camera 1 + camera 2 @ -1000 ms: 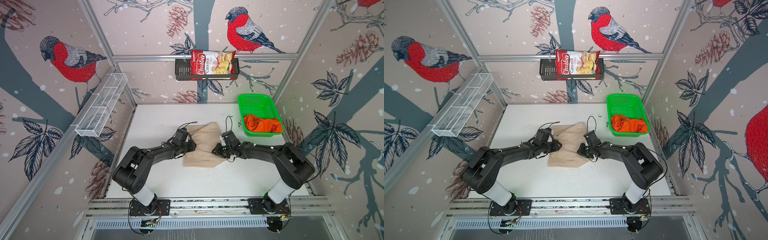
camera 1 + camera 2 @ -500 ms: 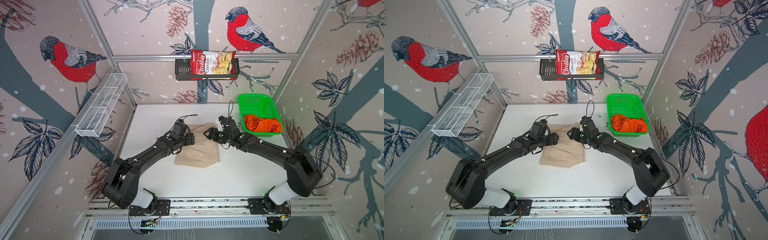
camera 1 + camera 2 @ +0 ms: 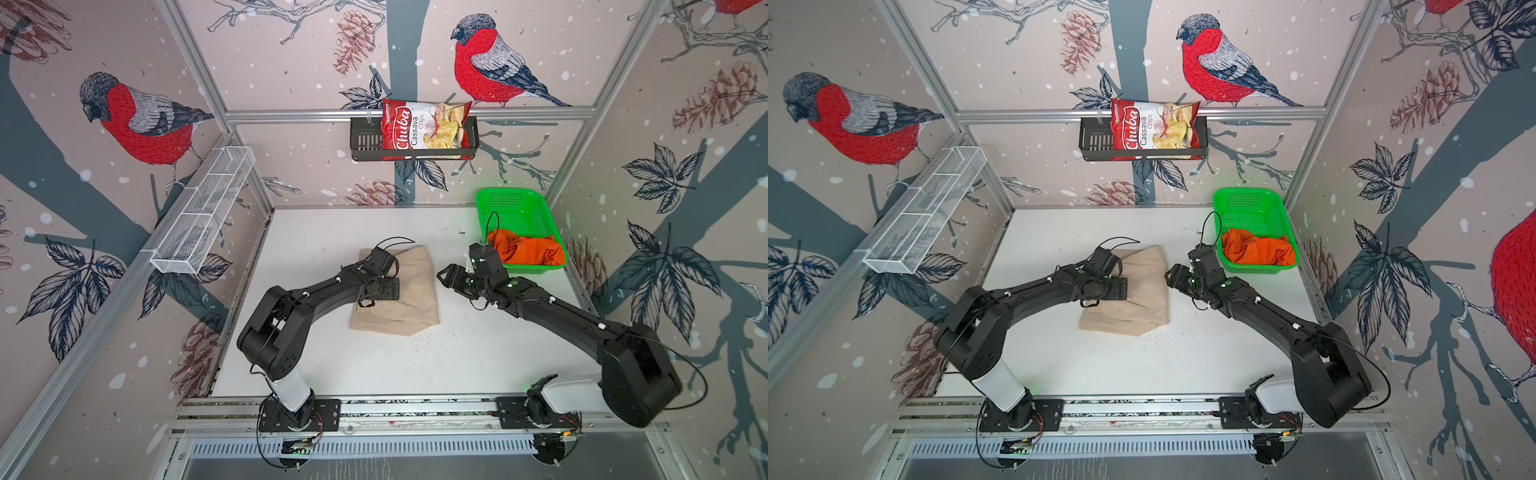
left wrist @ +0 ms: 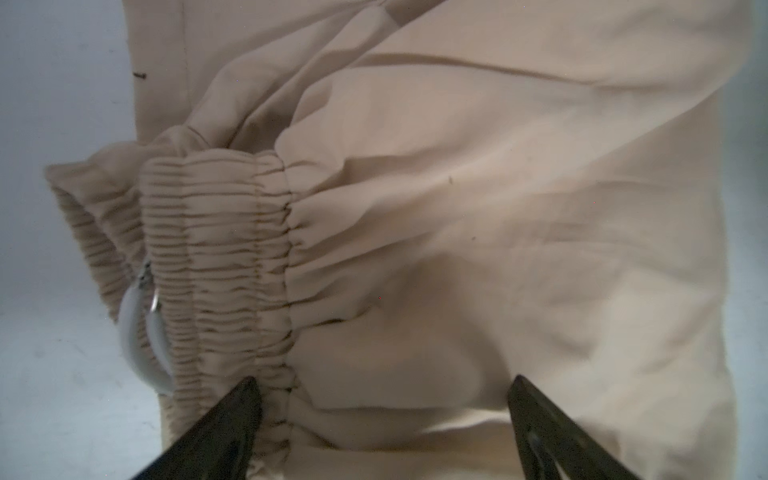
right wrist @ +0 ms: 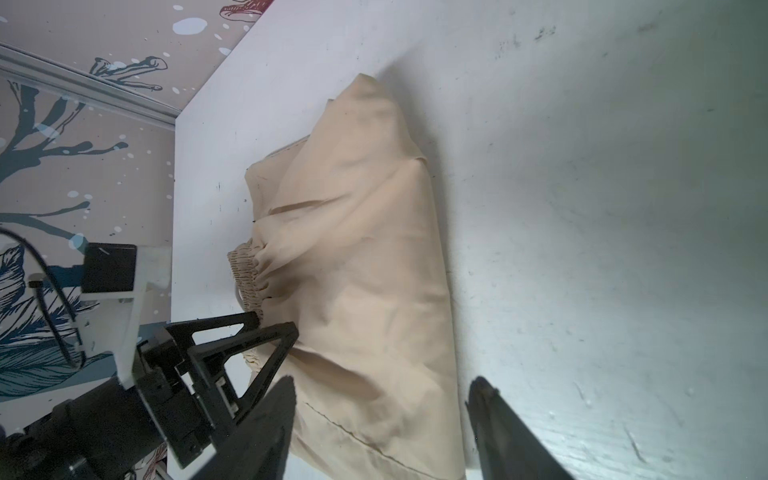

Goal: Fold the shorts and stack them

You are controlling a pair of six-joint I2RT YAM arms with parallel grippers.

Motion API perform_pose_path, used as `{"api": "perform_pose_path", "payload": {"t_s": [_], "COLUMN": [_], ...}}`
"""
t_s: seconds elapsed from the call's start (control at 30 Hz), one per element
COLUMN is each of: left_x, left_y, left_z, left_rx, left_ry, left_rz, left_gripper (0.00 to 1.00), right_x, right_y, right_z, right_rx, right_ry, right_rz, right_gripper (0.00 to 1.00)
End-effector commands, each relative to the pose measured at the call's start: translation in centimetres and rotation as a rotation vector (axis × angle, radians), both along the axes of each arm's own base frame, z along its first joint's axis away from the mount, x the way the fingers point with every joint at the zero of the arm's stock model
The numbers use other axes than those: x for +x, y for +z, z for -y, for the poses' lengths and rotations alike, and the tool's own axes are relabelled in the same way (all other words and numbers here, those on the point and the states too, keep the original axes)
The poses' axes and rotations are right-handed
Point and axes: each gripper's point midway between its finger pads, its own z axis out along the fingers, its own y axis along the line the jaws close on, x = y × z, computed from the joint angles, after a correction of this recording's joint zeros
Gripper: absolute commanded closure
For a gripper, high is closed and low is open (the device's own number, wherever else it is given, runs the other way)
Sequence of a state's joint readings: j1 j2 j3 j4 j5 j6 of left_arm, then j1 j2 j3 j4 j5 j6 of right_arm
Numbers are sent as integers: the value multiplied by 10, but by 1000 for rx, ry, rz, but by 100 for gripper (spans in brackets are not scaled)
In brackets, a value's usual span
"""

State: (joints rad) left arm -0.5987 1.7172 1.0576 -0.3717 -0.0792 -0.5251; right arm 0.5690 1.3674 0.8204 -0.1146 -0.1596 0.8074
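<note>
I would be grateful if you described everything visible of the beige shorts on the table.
The beige shorts are plain, soft woven-looking cloth, folded into a rumpled, roughly rectangular bundle lying flat on the white table. A gathered elastic waistband with a pale cord loop shows at one side. The left gripper hangs over it, jaws open; contact is unclear.
</note>
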Motion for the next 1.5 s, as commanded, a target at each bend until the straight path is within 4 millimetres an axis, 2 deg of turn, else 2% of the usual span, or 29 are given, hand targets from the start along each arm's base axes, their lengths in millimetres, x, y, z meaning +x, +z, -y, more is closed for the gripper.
{"api": "perform_pose_path", "payload": {"t_s": [0.0, 0.13, 0.33, 0.6, 0.8, 0.97, 1.17, 1.3, 1.4, 1.47], "left_x": [-2, 3, 27, 77, 117, 152, 186, 193, 195, 196], "left_y": [-15, -29, -41, -28, -31, -36, -37, -31, -6, 23], "left_z": [-10, -21, -58, -147, -213, -250, -263, -261, -254, -246], "left_rx": [54, 59, 120, 280, 401, 438, 491, 495, 451, 423], "left_ry": [9, 10, 29, 77, 119, 141, 57, 2, 6, 14], "left_rz": [-47, -79, -93, -90, -81, -61, -45, -46, 4, 58], "left_gripper": [7, 7, 7, 6, 7, 7, 6, 6, 6, 6], "right_x": [-1, -1, 0, 3, 5, 7, 8, 9, 11, 13], "right_y": [-3, -5, -5, -6, -10, -11, -10, -10, -9, -6], "right_z": [2, 4, 3, 6, 8, 7, 7, 7, 6, 4], "right_rx": [-12, -16, -23, -30, -35, -36, -40, -41, -35, -33], "right_ry": [-2, -4, 2, -3, -7, -3, -9, -10, -13, -11], "right_rz": [3, 2, 4, 8, -1, -5, -2, -4, -2, 1], "right_gripper": [33, 32, 32, 32, 32, 32, 32, 32, 32, 32]}}
